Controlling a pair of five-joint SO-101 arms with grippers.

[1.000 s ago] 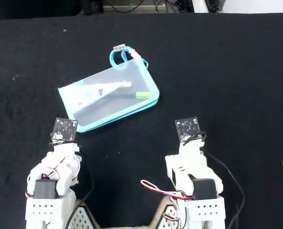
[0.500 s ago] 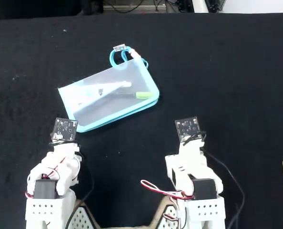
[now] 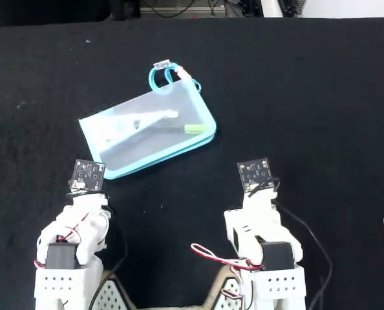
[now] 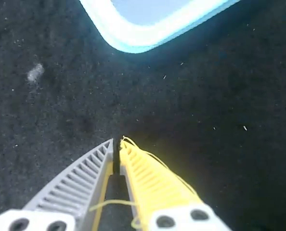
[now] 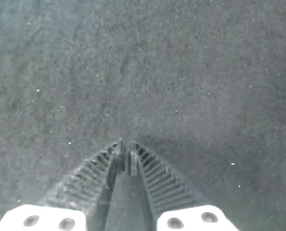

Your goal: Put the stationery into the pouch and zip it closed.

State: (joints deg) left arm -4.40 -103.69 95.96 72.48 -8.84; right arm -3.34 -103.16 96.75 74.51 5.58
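Pouch (image 3: 147,132): clear w/ blue trim, flat on black bench (image 3: 308,97), ahead of left arm.
Stationery: white pen (image 3: 148,119), green-tipped pen (image 3: 191,128), both inside pouch.
Left gripper (image 4: 118,144): fingers together, nothing held, near pouch corner.
Right gripper (image 5: 126,148): fingers together, over bare bench.
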